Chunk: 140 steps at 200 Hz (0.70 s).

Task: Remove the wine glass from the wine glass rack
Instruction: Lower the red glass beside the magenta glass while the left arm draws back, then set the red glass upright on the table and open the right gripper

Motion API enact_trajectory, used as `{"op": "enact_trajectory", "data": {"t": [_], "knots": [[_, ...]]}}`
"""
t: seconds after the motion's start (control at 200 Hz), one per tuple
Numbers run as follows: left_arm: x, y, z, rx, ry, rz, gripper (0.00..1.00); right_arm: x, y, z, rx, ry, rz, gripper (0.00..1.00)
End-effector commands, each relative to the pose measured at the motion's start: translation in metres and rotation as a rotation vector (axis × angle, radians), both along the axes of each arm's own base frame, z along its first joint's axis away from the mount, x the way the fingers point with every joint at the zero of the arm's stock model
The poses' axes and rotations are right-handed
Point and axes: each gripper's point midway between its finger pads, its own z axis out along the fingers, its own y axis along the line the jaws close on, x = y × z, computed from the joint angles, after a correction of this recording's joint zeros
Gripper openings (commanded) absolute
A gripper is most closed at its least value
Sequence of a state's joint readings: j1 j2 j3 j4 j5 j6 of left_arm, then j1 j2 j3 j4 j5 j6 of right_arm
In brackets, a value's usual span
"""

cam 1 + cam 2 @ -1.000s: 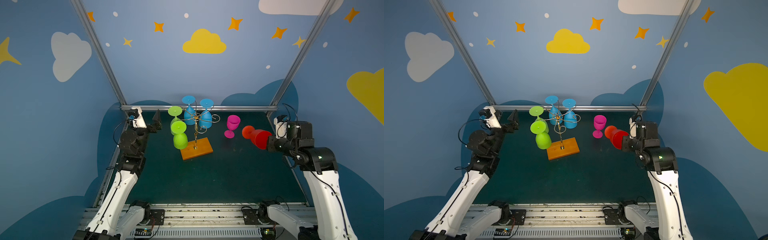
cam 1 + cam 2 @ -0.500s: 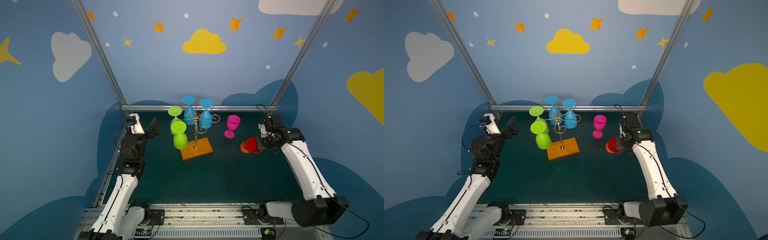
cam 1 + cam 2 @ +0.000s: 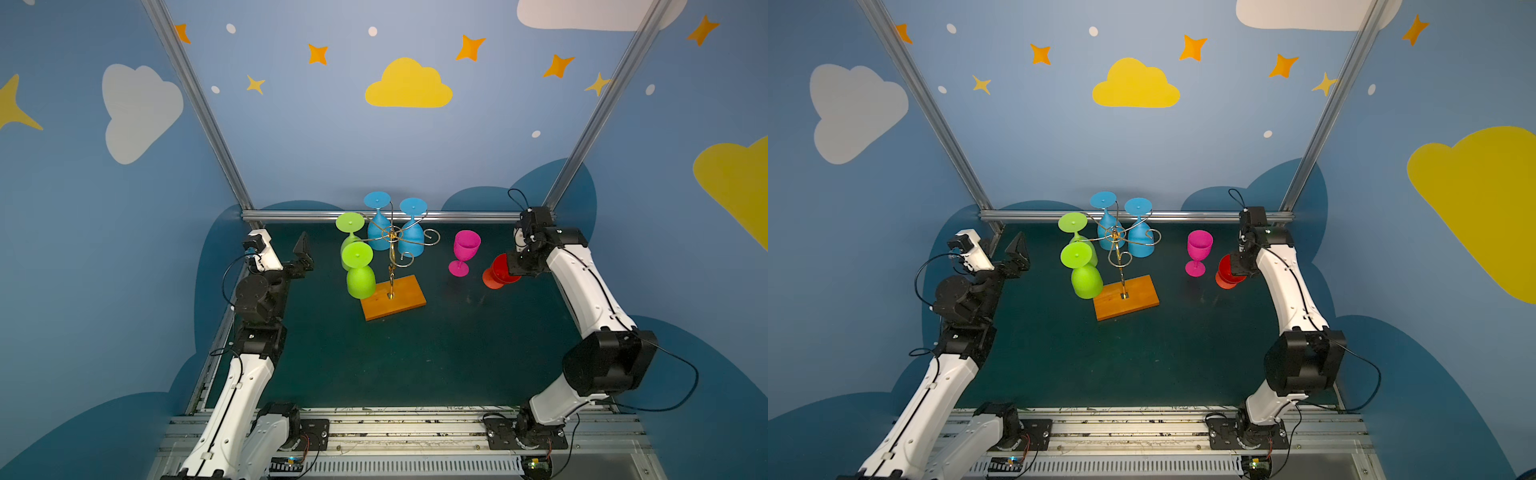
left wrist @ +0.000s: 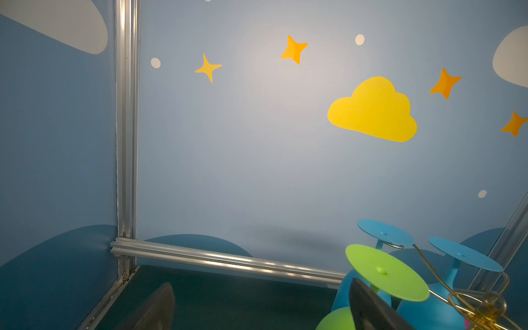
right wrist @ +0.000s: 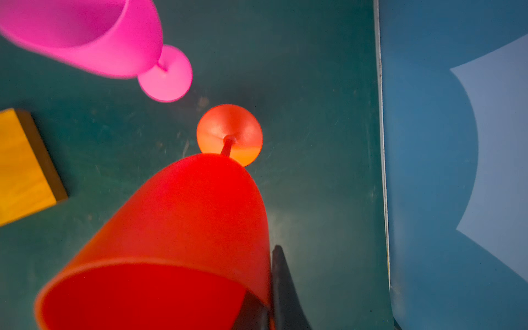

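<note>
Glasses hang upside down on the wine glass rack [image 3: 398,300], which stands near the middle of the dark green table [image 3: 415,365]. The rack has thin gold wire arms and an orange wood base. Two green wine glasses [image 3: 360,282] hang on its left side. Two blue wine glasses [image 3: 411,243] hang at the back.

The pink wine glass [image 3: 466,246] stands upright on the table, to the right of the rack and apart from it. The red wine glass [image 3: 498,275] is just beside the pink one, further to the right, and it is off the rack. The right gripper [image 3: 514,267] is closed on its rim. The right wrist view shows one finger [image 5: 281,283] outside the cup and one inside, pinching the wall between them. The cup opens upward and the round foot is down by the table. I cannot tell if the foot touches it.

The left gripper [image 3: 302,257] is wide open and holds nothing. It sits to the left of the green glasses, near the back left corner, and does not touch them.
</note>
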<state>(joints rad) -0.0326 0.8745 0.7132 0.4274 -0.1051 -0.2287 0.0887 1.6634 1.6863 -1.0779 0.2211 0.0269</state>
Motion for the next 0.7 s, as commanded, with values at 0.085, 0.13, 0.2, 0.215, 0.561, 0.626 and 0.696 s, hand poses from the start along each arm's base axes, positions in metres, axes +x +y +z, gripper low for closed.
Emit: {"op": "enact_trajectory", "data": {"t": [0.085, 0.13, 0.2, 0.215, 0.561, 0.626, 0.696], "knots": [[-0.004, 0.004, 0.005, -0.008, -0.025, 0.011, 0.94, 0.027, -0.002, 0.004, 0.011, -0.004, 0.01, 0.0], [-0.005, 0.003, 0.005, -0.008, -0.026, 0.01, 0.94, 0.033, -0.001, 0.001, 0.019, 0.0, 0.014, 0.0], [-0.006, 0.004, 0.007, -0.007, -0.03, 0.015, 0.94, 0.041, -0.001, -0.003, 0.026, 0.015, 0.015, 0.0], [-0.006, 0.004, 0.006, -0.007, -0.03, 0.014, 0.94, 0.042, -0.001, -0.005, 0.027, 0.021, 0.016, 0.0], [-0.008, 0.004, 0.006, -0.001, -0.03, 0.015, 0.94, 0.06, -0.001, -0.034, 0.049, 0.16, 0.004, 0.0], [-0.008, 0.004, 0.006, 0.0, -0.028, 0.017, 0.94, 0.062, -0.001, -0.039, 0.056, 0.188, -0.009, 0.0], [-0.009, 0.005, 0.007, 0.0, -0.032, 0.019, 0.94, 0.066, -0.002, -0.043, 0.061, 0.2, -0.018, 0.0]]}}
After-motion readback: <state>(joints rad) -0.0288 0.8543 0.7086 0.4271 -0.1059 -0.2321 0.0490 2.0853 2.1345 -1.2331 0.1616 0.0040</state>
